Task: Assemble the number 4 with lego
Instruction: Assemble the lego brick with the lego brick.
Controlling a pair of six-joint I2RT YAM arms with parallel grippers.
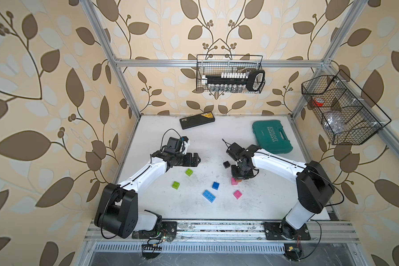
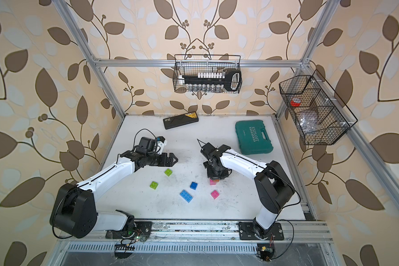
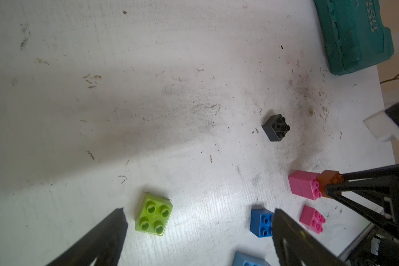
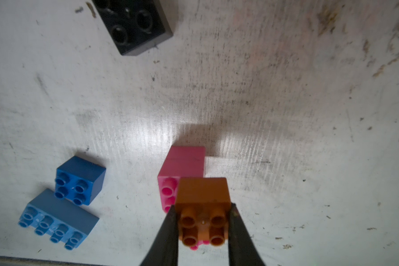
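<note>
In a top view the left jaws gape empty a little left of the middle of the worktop; loose lego lies toward the near edge. In the right wrist view the right jaws clamp the orange brick partly over a pink brick; pressed off-centre, it may skew or pop loose.

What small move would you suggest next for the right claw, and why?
Probably nudge the orange brick sideways over the pink brick before pressing down: the right claw grips it, yet pink studs show beside it, so they look misaligned.
</note>
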